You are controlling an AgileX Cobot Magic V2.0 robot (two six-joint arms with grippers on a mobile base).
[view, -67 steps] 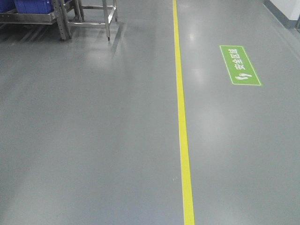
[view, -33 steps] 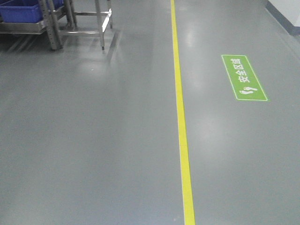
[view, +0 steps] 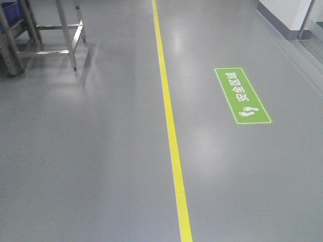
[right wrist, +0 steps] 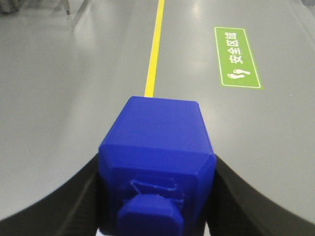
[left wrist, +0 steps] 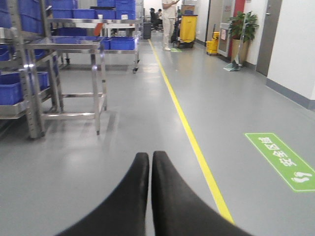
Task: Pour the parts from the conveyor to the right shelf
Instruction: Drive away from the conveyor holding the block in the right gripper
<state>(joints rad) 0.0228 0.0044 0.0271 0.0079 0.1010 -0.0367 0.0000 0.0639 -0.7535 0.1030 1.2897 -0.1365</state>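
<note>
Veers since a second ago, sliding left shelf [view: 12, 50] toward frame's left edge. Clamps blue part [right wrist: 157, 142] in right gripper [right wrist: 156, 167] (left gripper [left wrist: 150, 158] pinched together, empty). Has pickup done; lacks approach and pour.

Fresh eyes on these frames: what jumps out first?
The bright-blue part clamped in the right tool fills the right wrist view, knob toward the camera. Then the yellow line running up the glossy grey floor, a green footprint sign to its right. The left tool is shut and empty; a steel rack with blue bins stands at that view's left.
</note>
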